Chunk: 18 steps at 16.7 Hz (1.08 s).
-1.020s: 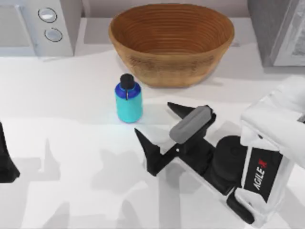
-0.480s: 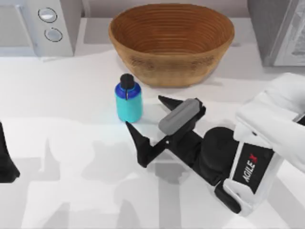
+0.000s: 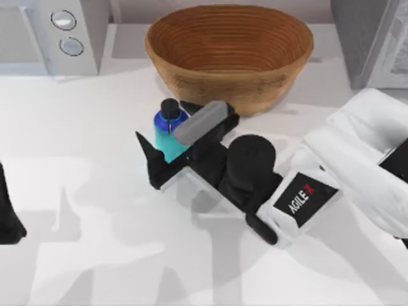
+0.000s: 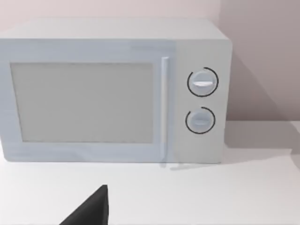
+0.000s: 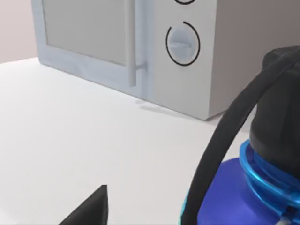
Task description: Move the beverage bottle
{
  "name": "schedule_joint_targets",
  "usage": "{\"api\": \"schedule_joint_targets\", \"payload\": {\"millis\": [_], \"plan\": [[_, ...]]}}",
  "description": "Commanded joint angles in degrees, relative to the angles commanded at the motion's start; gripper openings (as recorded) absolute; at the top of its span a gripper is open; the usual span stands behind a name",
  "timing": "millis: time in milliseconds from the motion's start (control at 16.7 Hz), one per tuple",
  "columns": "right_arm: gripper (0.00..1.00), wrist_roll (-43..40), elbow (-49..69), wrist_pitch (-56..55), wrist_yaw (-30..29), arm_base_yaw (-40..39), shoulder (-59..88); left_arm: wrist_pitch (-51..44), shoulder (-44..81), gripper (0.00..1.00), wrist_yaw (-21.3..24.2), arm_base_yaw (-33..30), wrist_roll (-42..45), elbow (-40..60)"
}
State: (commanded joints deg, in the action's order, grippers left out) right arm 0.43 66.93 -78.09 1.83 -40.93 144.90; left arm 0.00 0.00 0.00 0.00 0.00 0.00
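While looking down from above, found the bottle (image 3: 168, 144) upright on the table (image 3: 89, 159), near the middle, just off the basket (image 3: 223, 83) at its 7 o'clock and apart from it. Saw the black cap uppermost, the dark blue shoulder under it and the turquoise body below. Found the right gripper (image 3: 160, 118) reaching in from 4 o'clock, low over the table, with jaws spread apart and the bottle between them. Noted one finger (image 3: 150, 159) at the bottle's 8 o'clock, just beside the body, and the other at its 2 o'clock, partly under the grey wrist camera (image 3: 201, 121). Could not tell whether either finger touched the bottle. In the right wrist view, saw the bottle's black strap curving from the cap down past the shoulder, with a fingertip well to the side over bare table. Placed the microwave (image 3: 54, 35) at the table's 10 o'clock, with two round dials on its front, well apart from the bottle. Found the left gripper (image 3: 7, 213) parked at the table's 9 o'clock edge, facing the microwave in its wrist view.
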Motion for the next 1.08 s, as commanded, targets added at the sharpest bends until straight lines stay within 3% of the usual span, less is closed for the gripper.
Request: {"api": "schedule_joint_targets", "payload": {"millis": [240, 1020, 1080], "plan": [[1.00, 0.0, 0.3, 0.3, 0.0, 0.0, 0.1, 0.0, 0.0, 1.00, 0.0, 0.0, 0.0, 0.0], [0.02, 0.0, 0.3, 0.3, 0.0, 0.0, 0.1, 0.0, 0.0, 1.00, 0.0, 0.0, 0.0, 0.0], [0.00, 0.0, 0.3, 0.3, 0.0, 0.0, 0.1, 0.0, 0.0, 1.00, 0.0, 0.0, 0.0, 0.0]]}}
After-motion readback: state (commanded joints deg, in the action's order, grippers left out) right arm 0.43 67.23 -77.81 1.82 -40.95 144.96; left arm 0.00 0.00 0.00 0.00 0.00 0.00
